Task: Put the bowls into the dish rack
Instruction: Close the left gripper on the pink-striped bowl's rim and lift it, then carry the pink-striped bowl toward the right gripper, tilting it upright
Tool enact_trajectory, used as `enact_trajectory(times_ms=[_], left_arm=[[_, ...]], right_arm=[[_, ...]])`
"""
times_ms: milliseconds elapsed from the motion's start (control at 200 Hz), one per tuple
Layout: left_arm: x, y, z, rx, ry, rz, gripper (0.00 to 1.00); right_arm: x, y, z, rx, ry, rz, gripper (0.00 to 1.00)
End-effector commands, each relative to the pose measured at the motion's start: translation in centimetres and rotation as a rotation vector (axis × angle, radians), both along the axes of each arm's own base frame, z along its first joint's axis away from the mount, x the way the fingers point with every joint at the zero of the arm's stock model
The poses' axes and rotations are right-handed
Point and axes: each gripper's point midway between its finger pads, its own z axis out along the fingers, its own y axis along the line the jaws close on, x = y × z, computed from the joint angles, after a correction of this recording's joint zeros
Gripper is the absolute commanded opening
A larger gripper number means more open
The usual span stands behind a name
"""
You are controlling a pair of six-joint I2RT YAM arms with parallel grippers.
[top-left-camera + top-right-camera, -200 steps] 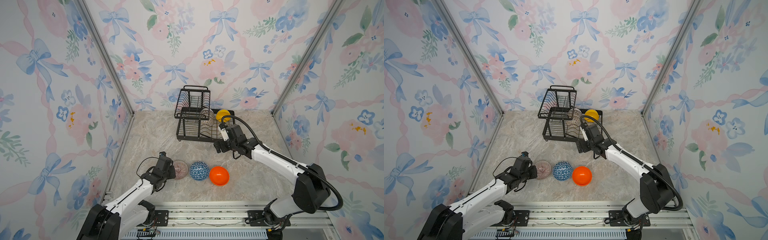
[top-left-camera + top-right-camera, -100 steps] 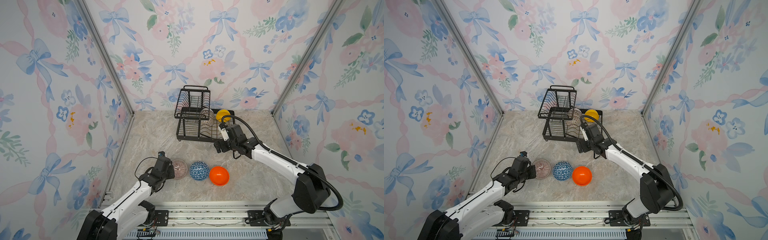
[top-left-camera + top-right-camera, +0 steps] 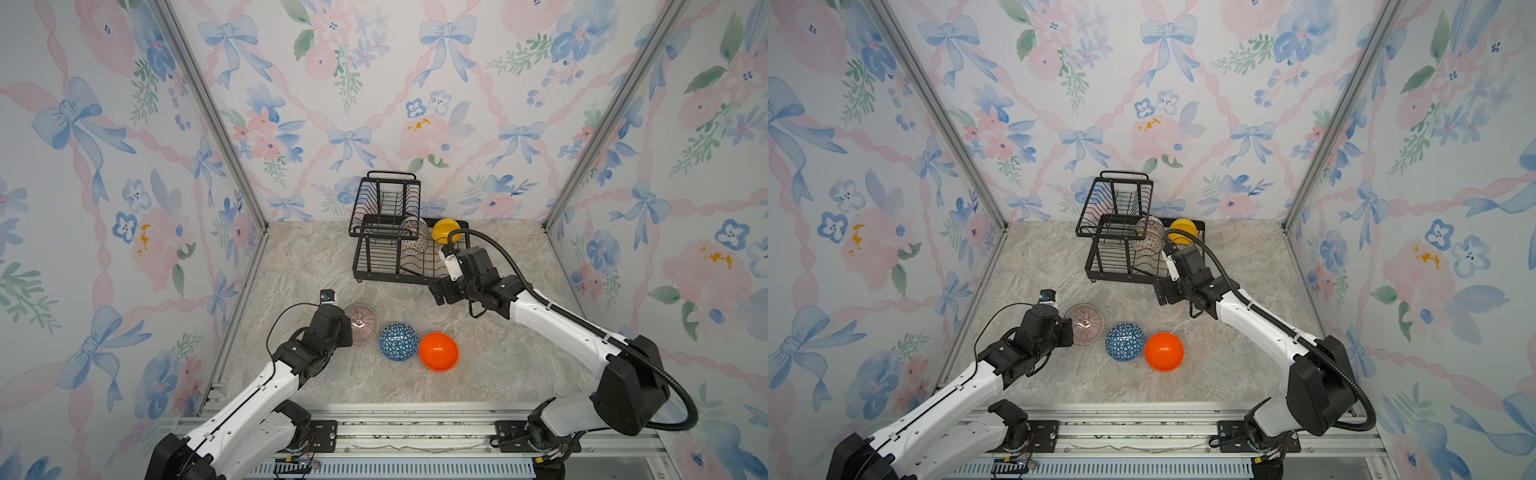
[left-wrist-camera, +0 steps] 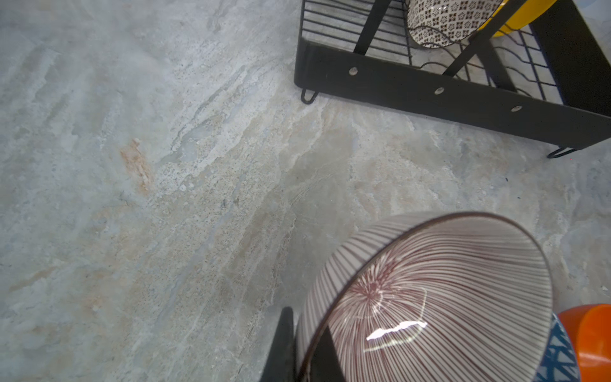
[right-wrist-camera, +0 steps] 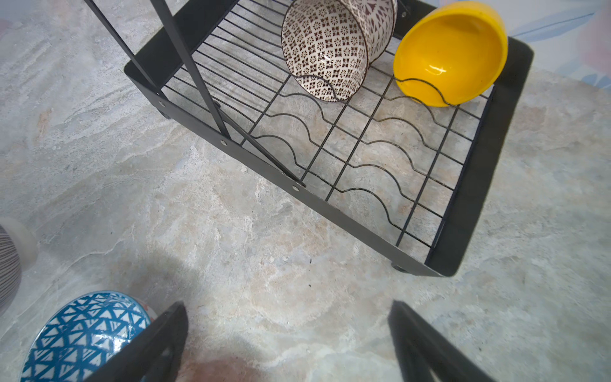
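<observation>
My left gripper [image 4: 307, 334] is shut on the near rim of the pinkish ribbed bowl [image 4: 429, 297], one finger inside and one outside. In both top views this bowl [image 3: 362, 324] [image 3: 1086, 324] sits tilted at the front left. To its right lie the blue bowl with white triangles [image 3: 398, 341] [image 5: 82, 334] and the orange bowl [image 3: 438, 351]. The black dish rack [image 3: 395, 276] [image 5: 330, 205] stands at the back. Its tray holds a yellow bowl [image 5: 453, 49] and two white patterned bowls [image 5: 325, 49]. My right gripper [image 5: 287, 330] hovers open and empty just before the rack's front edge [image 3: 440, 293].
Flowered walls close in the marble table [image 3: 307, 266] on three sides. A metal rail [image 3: 415, 428] runs along the front. The rack's raised basket tier [image 3: 384, 203] with its loop handle stands over the tray's left part.
My left gripper has finished closing on the ribbed bowl's rim, and the bowl has shifted slightly away from the front. The right arm has moved slightly.
</observation>
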Motion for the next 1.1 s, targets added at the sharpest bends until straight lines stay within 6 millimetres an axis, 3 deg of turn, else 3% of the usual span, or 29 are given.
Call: enact_trajectory(times_ms=[0, 345, 450, 480, 690, 1095], left_arm=[[1.5, -1.1, 3.4, 0.025, -0.102, -0.021, 0.00], [3.4, -4.6, 6.4, 0.007, -0.174, -0.106, 0.00], [4.1, -5.7, 6.2, 0.011, -0.174, -0.136, 0.00], [4.7, -6.4, 7.7, -0.008, -0.203, -0.143, 0.00], [6.4, -8.9, 8.3, -0.015, -0.224, -0.198, 0.00], [8.2, -13.9, 10.1, -0.042, -0.270, -0.290, 0.00]], right_arm=[[-0.3, -0.2, 1.7, 0.027, -0.017, 0.009, 0.97], [-1.4, -0.1, 3.5, 0.079, -0.034, 0.033, 0.97], [-2.1, 0.2, 4.5, 0.110, -0.044, 0.047, 0.97], [-2.1, 0.2, 4.8, 0.115, -0.051, 0.047, 0.97], [-3.0, 0.7, 6.3, 0.156, -0.064, 0.069, 0.97], [-3.5, 3.9, 6.5, 0.221, -0.058, 0.117, 0.97]])
